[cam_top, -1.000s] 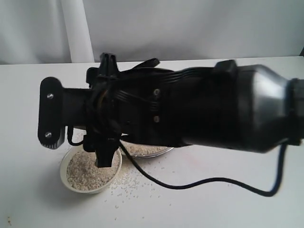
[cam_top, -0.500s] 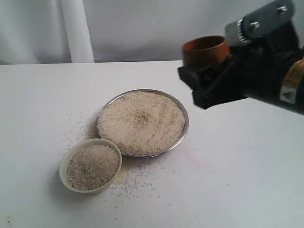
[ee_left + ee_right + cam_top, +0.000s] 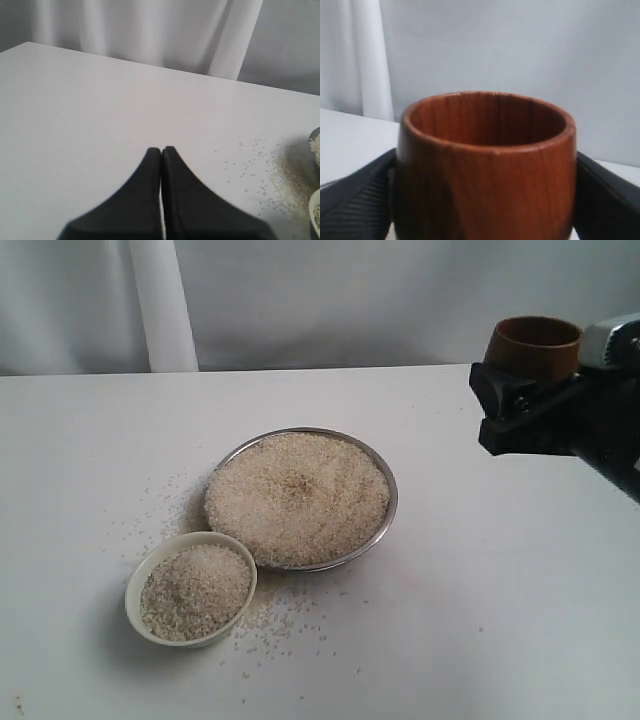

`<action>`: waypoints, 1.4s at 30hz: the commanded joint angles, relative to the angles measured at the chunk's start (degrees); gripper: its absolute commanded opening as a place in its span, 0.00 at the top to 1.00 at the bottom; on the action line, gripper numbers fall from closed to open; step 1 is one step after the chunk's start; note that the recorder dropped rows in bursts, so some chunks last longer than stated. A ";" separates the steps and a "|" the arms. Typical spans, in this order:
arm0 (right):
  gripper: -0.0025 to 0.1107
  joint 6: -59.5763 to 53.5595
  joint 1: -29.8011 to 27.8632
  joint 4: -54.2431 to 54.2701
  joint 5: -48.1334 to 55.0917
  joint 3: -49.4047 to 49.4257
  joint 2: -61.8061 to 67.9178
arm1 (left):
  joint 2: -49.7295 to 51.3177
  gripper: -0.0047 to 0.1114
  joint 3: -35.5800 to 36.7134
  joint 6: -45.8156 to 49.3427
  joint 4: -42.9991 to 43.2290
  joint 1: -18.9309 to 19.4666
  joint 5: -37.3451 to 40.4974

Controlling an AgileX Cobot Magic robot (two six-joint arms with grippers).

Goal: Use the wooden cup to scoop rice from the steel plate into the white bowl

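The right gripper (image 3: 530,405) pinches the wooden cup (image 3: 534,347) upright between its two dark fingers (image 3: 355,200), one against each side of the barrel, mouth up, raised above the table (image 3: 480,620). The steel plate (image 3: 385,480), heaped with rice (image 3: 298,495), lies below the cup and well apart from it, toward the table's middle; the white bowl (image 3: 135,585), also holding rice, touches the plate's far side from the gripper. Bare tabletop lies between gripper and plate. Loose grains (image 3: 280,625) ring the bowl. The left gripper (image 3: 161,152) hangs over bare table, tips pressed together, holding nothing. The cup's bottom is cut off in the right wrist view, and its inside floor cannot be seen.
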 commanded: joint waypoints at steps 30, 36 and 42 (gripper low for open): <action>0.98 -1.74 -0.48 13.45 -30.50 0.35 41.14 | 0.44 0.96 0.04 -0.13 -0.21 -0.08 -0.36; 0.98 -1.74 -0.48 12.88 -30.50 0.35 41.14 | 0.44 0.96 0.04 -0.13 -0.21 -0.08 -0.36; 0.98 -1.74 -0.37 12.75 -30.50 0.35 41.14 | 0.44 0.96 0.04 -0.13 -0.21 -0.08 -0.36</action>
